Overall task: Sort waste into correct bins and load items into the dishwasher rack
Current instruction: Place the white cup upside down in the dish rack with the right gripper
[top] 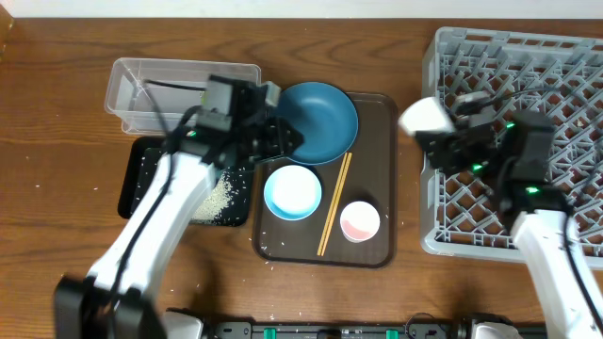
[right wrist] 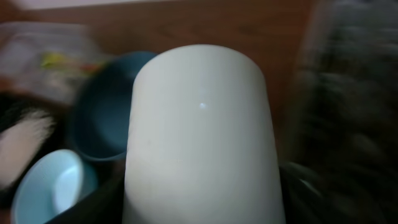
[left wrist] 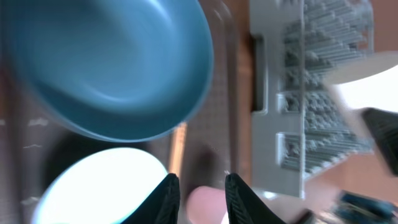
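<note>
My right gripper (top: 440,132) is shut on a white cup (top: 425,117), held on its side over the left edge of the grey dishwasher rack (top: 565,66). That cup (right wrist: 199,137) fills the right wrist view. My left gripper (top: 286,138) hovers at the left rim of the big dark-blue bowl (top: 322,118), jaws a little apart with nothing between them (left wrist: 200,194). On the brown tray (top: 377,122) sit the small light-blue bowl (top: 293,191), the wooden chopsticks (top: 334,204) and the pink-inside cup (top: 360,220). Rice (top: 217,198) lies in the black tray (top: 141,188).
The clear tub (top: 179,85) stands at the back left, behind the black tray, with a yellow wrapper (right wrist: 55,60) showing in it. A few rice grains are scattered on the brown tray's front left corner (top: 268,247) and on the wooden table.
</note>
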Controlling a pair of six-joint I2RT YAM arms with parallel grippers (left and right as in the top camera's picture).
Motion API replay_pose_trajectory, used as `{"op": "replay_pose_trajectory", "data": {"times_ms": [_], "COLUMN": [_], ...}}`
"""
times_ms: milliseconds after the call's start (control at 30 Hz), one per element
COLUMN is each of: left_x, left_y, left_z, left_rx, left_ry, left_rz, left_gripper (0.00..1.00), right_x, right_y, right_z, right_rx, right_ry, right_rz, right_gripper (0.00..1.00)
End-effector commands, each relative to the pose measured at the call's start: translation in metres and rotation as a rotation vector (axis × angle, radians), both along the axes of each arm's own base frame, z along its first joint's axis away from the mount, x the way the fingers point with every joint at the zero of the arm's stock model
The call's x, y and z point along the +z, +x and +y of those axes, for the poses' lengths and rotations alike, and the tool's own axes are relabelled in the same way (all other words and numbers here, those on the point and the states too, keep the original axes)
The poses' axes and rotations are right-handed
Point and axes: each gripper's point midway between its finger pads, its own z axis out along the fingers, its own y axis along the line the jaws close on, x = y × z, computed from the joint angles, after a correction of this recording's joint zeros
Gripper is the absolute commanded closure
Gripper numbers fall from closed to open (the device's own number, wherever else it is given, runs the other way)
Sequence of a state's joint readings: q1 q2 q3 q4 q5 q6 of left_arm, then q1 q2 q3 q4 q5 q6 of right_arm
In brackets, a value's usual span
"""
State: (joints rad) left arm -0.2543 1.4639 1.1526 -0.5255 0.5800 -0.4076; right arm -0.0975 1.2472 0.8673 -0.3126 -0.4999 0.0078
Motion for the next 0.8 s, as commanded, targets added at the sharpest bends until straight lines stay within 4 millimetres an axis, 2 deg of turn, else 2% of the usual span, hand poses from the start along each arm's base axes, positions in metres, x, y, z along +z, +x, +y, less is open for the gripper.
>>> {"op": "replay_pose_trajectory", "data": {"times_ms": [0,100,267,400,533,767], "left_x": [0.014,0.019,0.022,0.021,0.021,0.021], "left_y": [0.008,0.004,0.001,0.001,0.001,0.001], "left_z": [0.039,0.052,0.054,0.054,0.053,0.054], "left_rx": [0.099,0.135,0.127,0.127,0.126,0.126], "left_ry": [0.175,0.219,0.229,0.229,0.229,0.229], "left_rz": [-0.118,-0.128,-0.14,-0.139,-0.139,-0.138], "left_gripper": [0.72,0.72,0.72,0.72,0.72,0.72], "right_x": [0.046,0.057,0.067,0.059,0.046,0.028], "right_y": [0.01,-0.001,-0.018,-0.027,-0.038,-0.048], "right_z": [-0.062,-0.101,-0.16,-0.198,-0.248,-0.317], "right_rx": [-0.257,-0.414,-0.613,-0.705,-0.827,-0.963], "right_ry": [-0.13,-0.163,-0.148,-0.125,-0.112,-0.053], "right_rz": [-0.033,0.051,0.19,0.306,0.44,0.543], "right_gripper": [0.99,0.99,0.99,0.99,0.99,0.99]}}
